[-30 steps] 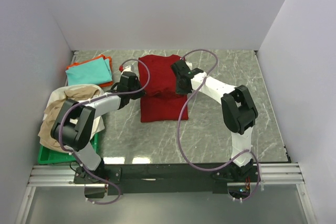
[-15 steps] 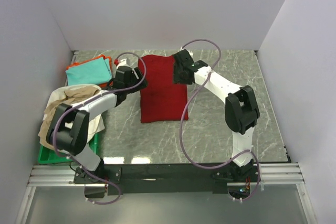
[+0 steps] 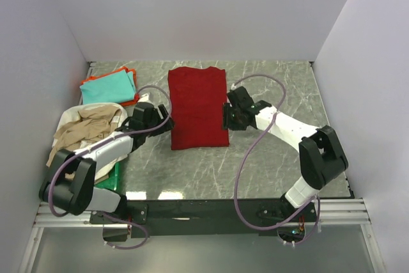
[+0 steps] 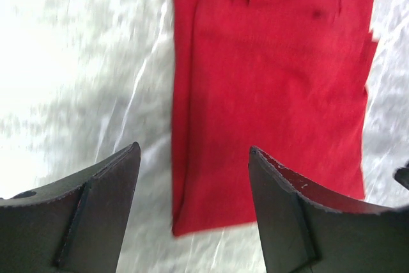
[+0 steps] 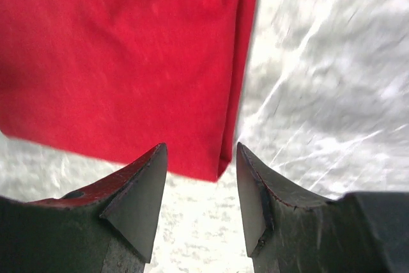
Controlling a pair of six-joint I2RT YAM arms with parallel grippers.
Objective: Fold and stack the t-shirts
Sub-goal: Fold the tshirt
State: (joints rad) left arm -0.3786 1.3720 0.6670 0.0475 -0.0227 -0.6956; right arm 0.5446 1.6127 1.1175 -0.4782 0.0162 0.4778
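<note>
A dark red t-shirt [image 3: 198, 108] lies flat on the marble table, folded into a long narrow rectangle. My left gripper [image 3: 162, 121] is open beside its near left corner, which shows between the fingers in the left wrist view [image 4: 193, 148]. My right gripper [image 3: 226, 119] is open at the shirt's right edge, just short of the near right corner [image 5: 201, 146]. Neither holds any cloth. A folded teal t-shirt [image 3: 110, 87] rests on an orange one [image 3: 130, 101] at the back left. Beige and white t-shirts [image 3: 89, 127] lie crumpled at the left.
A green tray [image 3: 108, 181] sits under the crumpled pile at the near left edge. White walls close in the table at the back and sides. The right arm's cable [image 3: 246, 158] loops over the table in front of the red shirt.
Both grippers opened and let go of the red shirt after drawing it out flat toward the far side. They have since pulled back to its near corners.
</note>
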